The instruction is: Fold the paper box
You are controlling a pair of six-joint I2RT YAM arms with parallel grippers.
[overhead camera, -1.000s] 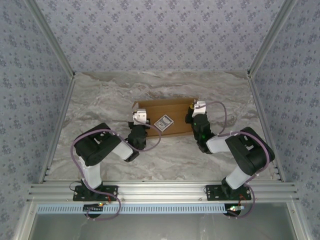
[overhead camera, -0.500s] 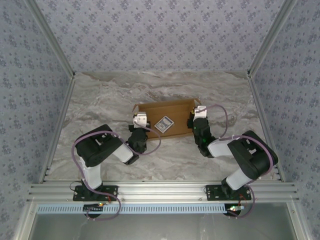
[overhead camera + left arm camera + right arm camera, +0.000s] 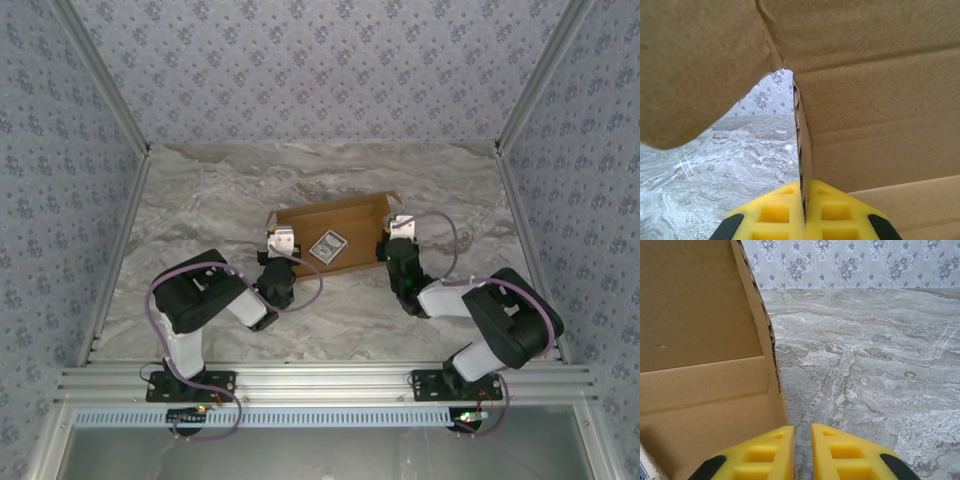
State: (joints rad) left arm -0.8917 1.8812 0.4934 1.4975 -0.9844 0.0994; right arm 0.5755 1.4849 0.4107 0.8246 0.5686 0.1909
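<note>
The tan paper box (image 3: 340,218) sits mid-table, partly folded, with its end walls raised. My left gripper (image 3: 279,234) is at its left end. In the left wrist view the yellow fingers (image 3: 772,212) are shut on the upright edge of the box's end wall (image 3: 803,150), and a rounded flap (image 3: 695,65) hangs above. My right gripper (image 3: 391,232) is at the box's right end. In the right wrist view its jaws (image 3: 802,435) stand a little apart with table showing in the gap, and the box's end wall (image 3: 757,315) rises just left of the left finger.
A small dark blue-and-white card (image 3: 327,246) lies on the box floor, and its corner (image 3: 645,469) shows in the right wrist view. Marbled tabletop (image 3: 220,200) surrounds the box. Patterned walls and aluminium rails (image 3: 120,250) enclose the table.
My right gripper has drawn slightly toward the near side. The box has turned a little, its right end now farther back.
</note>
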